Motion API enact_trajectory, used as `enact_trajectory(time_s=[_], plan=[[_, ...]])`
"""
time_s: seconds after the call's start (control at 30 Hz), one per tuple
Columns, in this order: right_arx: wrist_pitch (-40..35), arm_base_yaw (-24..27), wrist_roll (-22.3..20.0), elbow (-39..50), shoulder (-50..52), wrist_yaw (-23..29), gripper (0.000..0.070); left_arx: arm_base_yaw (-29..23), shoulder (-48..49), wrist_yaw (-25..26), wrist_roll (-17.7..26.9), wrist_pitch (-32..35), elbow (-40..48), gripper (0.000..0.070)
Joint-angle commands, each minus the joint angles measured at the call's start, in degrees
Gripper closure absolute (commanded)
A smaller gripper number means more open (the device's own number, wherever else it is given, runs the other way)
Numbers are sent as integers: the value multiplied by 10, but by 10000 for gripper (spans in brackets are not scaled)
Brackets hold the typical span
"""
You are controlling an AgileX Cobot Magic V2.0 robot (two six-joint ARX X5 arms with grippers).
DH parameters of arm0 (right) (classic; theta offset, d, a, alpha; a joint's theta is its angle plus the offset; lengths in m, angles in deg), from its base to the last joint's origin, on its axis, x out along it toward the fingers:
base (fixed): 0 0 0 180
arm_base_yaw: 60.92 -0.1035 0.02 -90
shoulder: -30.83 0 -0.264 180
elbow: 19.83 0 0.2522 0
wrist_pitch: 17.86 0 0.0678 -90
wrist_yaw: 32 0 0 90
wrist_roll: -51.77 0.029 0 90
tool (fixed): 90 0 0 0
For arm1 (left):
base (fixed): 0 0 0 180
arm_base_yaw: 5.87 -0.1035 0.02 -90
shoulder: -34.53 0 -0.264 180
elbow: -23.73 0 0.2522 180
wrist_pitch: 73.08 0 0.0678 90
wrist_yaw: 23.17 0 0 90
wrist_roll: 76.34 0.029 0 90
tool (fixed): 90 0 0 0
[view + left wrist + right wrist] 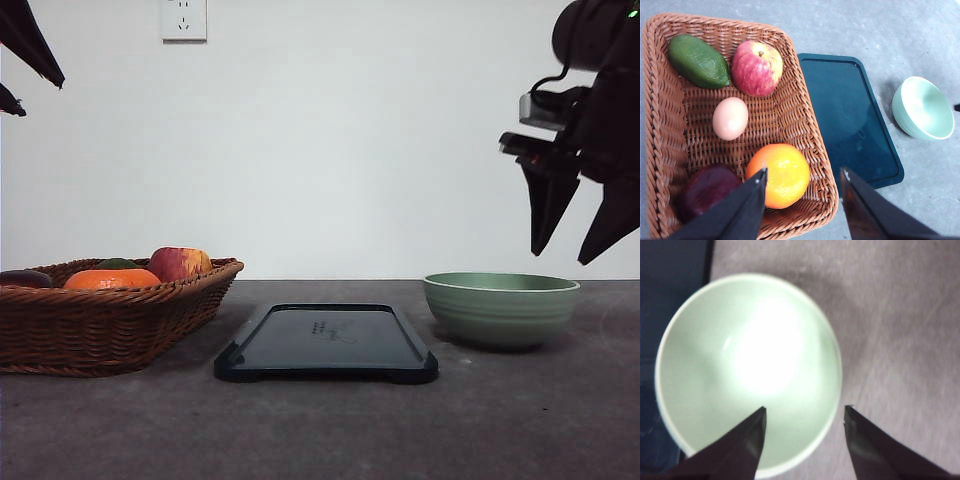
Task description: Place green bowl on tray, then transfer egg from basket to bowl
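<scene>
Above the green bowl [501, 308]: right gripper [580, 235], jaws spread wide, holding nothing.
Over the basket [805, 150]: left gripper [802, 182], jaws parted, empty.

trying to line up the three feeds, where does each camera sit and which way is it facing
Front view: low at the table's near edge, looking forward to the wall; basket, tray, green bowl; right claw hangs open above the bowl.
Left wrist view: on the left arm, looking down into the basket at the egg, apple and orange; left claw open.
Right wrist view: on the right arm, looking straight down into the green bowl; right claw open.
All three share the bowl and tray.
</scene>
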Motion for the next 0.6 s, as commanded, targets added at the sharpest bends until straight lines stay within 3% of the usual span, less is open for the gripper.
enact_trajectory(time_s=[0.0,0.37,0.57], plan=[[-2,1,-10,-21,-22,8,434,1,-3,3,-1,5,-13,420],[0,14,-13,-40,-76,12,446,1,-3,3,0,7,-13,420],[1,17,-24,-40,-78,10,684,1,-3,3,0,7,-13,420]])
